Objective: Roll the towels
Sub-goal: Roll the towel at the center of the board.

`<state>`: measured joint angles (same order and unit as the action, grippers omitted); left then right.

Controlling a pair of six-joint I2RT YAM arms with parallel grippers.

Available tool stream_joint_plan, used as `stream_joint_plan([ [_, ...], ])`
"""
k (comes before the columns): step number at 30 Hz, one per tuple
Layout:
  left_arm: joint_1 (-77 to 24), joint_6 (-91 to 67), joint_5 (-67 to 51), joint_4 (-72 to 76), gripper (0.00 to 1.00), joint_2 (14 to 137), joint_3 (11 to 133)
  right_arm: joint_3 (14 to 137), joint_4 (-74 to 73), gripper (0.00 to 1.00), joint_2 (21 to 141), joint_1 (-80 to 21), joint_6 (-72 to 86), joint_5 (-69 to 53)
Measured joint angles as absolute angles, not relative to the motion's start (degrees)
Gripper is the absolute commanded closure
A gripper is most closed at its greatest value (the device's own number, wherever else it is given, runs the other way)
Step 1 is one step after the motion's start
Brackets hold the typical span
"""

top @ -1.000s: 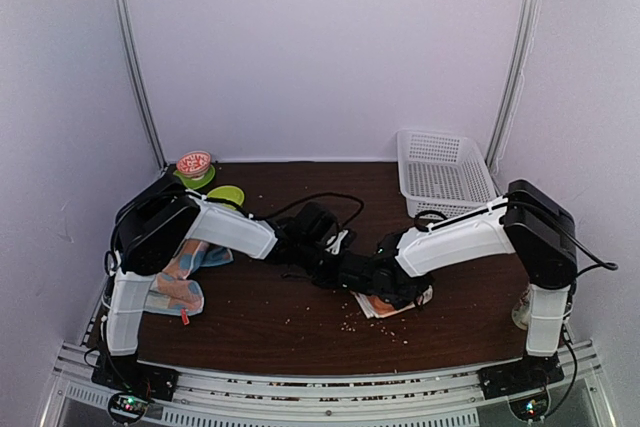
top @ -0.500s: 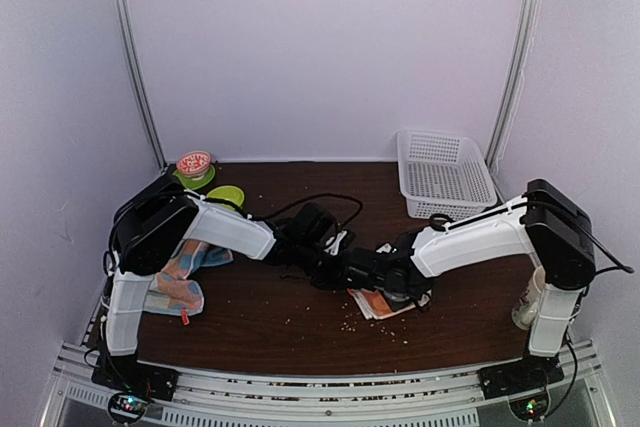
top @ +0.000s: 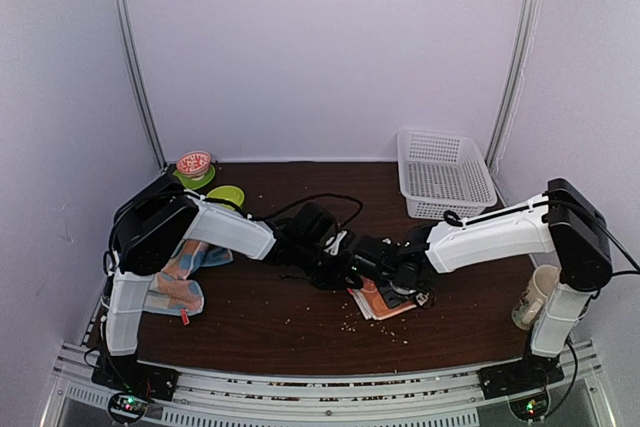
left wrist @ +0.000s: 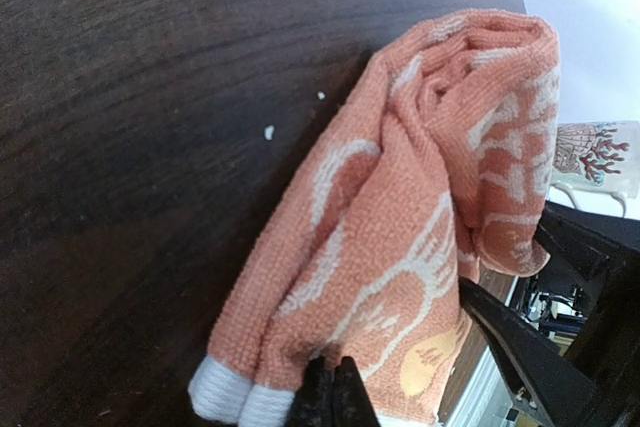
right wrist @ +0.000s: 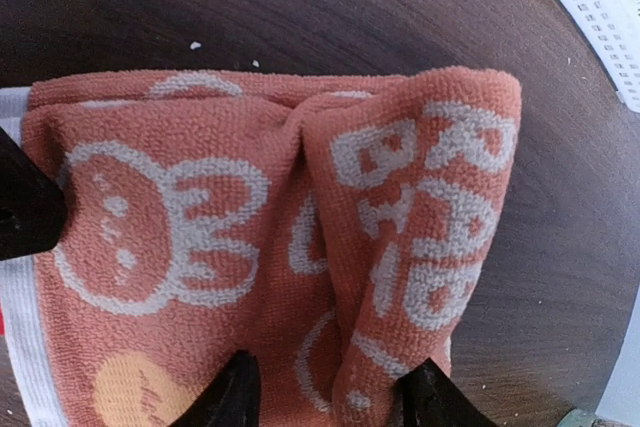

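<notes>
Two towels are on the counter [top: 260,322], and only one is being worked on. The orange towel [right wrist: 200,227] lies mid-counter between the two arms, while the light-blue dotted towel [top: 185,292] sits crumpled at the left edge beside the left arm's base, not yet rolled. The step in hand looks like the roll of the orange one. One end is turned over into a loose, puffy fold and the rest lies flat out to a white hem. The left hand [left wrist: 335,392] has its fingers together, tips down at that hem. Whether any cloth is nipped between them I cannot tell, so it may only be pinning the edge. The right hand [right wrist: 335,392] has its fingers apart, standing either side of the turned-over fold and clamping nothing. The next move probably calls for the right hand to take the fold again and tip it over toward the hem, keeping it snug so it does not spring open. Meanwhile the left would need to hold the flat part taut. By count there are two towels, two hands, one white basket [top: 445,175] at the rear right and one printed mug [top: 535,295] by the right arm's base. Two small round things sit at the rear left, a green disc [top: 226,195] and a red-and-white-topped one [top: 194,164]. Many pale crumbs [top: 350,325] are scattered about.
</notes>
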<state>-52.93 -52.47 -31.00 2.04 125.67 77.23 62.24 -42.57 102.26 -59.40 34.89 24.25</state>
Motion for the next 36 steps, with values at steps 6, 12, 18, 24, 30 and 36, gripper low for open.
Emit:
stream_joint_plan([
  [6,-52.93,-52.47,-31.00,2.02,1.00,125.67,77.23,61.32,-40.51,0.49,101.45,-59.37,34.87,21.93],
  [12,-52.93,-52.47,-30.96,1.83,1.00,125.36,76.97,60.25,-38.00,0.49,101.32,-59.07,34.87,19.29],
  [18,-52.93,-52.38,-30.81,-0.27,0.97,124.25,76.49,58.13,-34.33,0.48,99.13,-57.69,34.87,15.09],
  [24,-52.93,-51.20,-30.37,-4.91,0.77,121.23,76.01,54.02,-28.86,0.44,95.70,-55.16,34.89,9.56],
  [30,-52.93,-50.54,-30.17,-7.94,0.73,117.12,75.96,51.22,-24.12,0.38,93.76,-53.98,34.83,5.15],
  [36,-52.93,-50.70,-30.24,-8.84,0.74,116.71,79.13,49.19,-19.75,0.34,92.99,-53.89,34.63,2.22],
])
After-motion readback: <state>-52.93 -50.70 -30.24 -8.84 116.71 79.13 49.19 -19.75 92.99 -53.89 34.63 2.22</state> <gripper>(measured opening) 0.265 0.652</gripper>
